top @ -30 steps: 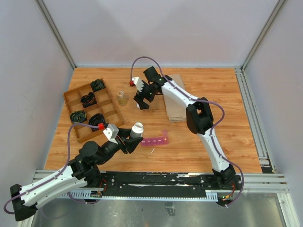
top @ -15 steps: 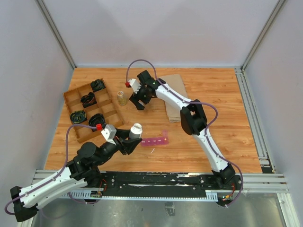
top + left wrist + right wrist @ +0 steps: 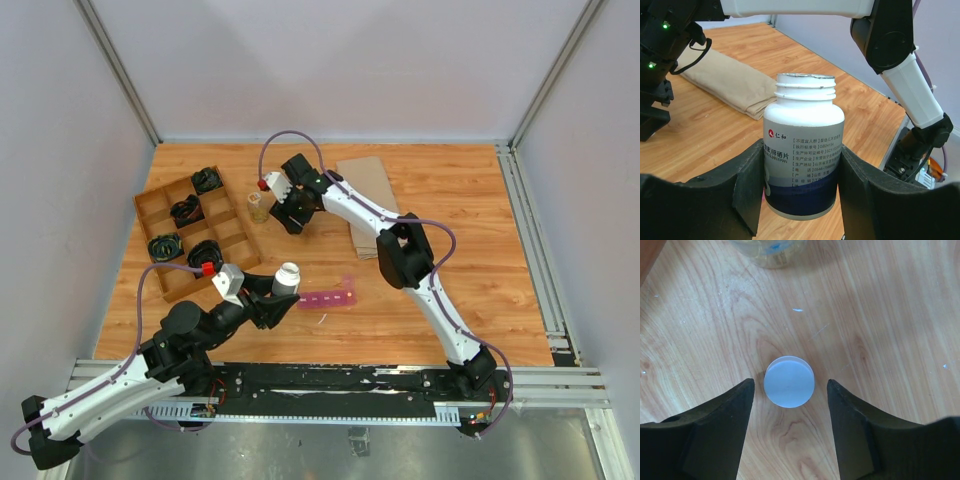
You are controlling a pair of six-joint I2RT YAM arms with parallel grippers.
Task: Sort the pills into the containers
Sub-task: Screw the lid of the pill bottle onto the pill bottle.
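The left gripper [image 3: 801,192] is pressing its two black fingers against the sides of a white plastic bottle [image 3: 804,125] with a blue-and-white printed label. It is holding the bottle upright and raised, threaded mouth uncapped, just to the left of the containers [image 3: 328,298], a narrow translucent magenta-pink plastic strip of small square lidded compartments. This strip is lying flat on the light brown wooden table [image 3: 450,200], close to the near edge, and nothing is touching it. The right gripper [image 3: 790,386] is hanging beyond the strip and a little to its left, pointing down with its jaws parted. It is gripping nothing, and a small white round cap [image 3: 789,381] is sitting on the wood between its fingers with a gap showing on each side. A small clear round bottle [image 3: 258,207] with yellowish contents is standing just left of that gripper, on the far side of the strip. A brown wooden divided tray [image 3: 228,212] carrying black items is resting well to the left of the strip, and a folded beige cloth [image 3: 368,180] is lying beyond the strip, slightly to its right.
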